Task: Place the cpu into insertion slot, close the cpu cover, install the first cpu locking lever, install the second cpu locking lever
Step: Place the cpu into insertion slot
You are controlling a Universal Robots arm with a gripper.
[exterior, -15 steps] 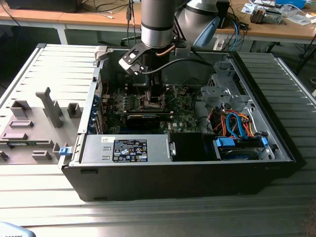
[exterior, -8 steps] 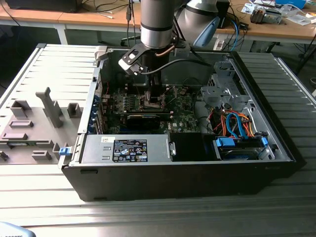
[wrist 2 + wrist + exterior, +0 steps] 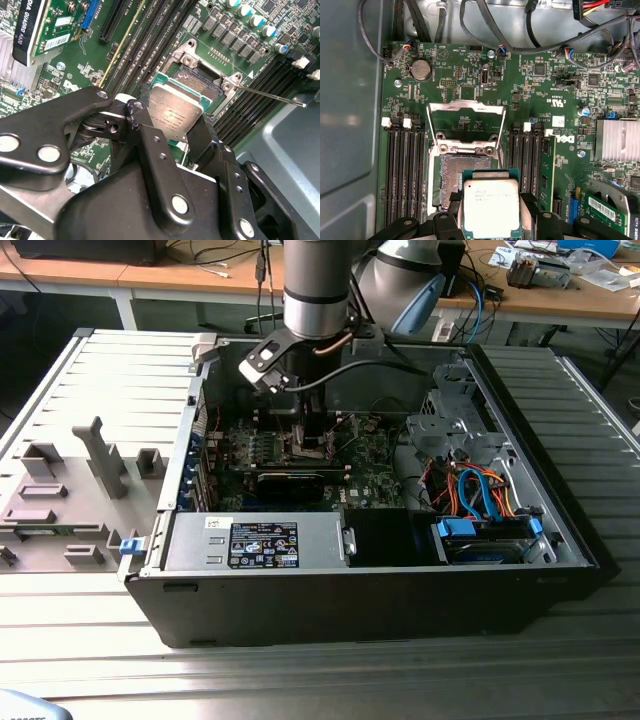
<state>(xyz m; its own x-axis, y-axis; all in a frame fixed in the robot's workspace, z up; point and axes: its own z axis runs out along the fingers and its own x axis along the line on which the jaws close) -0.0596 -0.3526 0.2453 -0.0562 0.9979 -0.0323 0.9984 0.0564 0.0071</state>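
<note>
- Black metal walls of the computer case (image 3: 350, 610) stand open at the top in the exterior view. The arm reaches down inside. The gripper (image 3: 306, 440) hangs low over the green board (image 3: 378, 468), nearer the far wall of the case than the near one.
- In the second wrist view, the gripper's two fingers (image 3: 141, 125) squeeze the cpu (image 3: 176, 112) by its sides. The chip is held with its grey face up, over one edge of the insertion slot (image 3: 202, 80). A thin locking lever (image 3: 270, 95) pokes out from a corner of the slot, swung away from it.
- In the first wrist view, the cpu cover (image 3: 465, 103) stands tipped up at the far edge of the slot, so the slot is open. The chip hides part of the slot's near edge.
- I think this is the first step, putting the chip in, and it does not look seated yet. Seating it calls for the chip to be square with the slot's rim and to go down flat and softly, because a tilted chip could hurt the slot.
</note>
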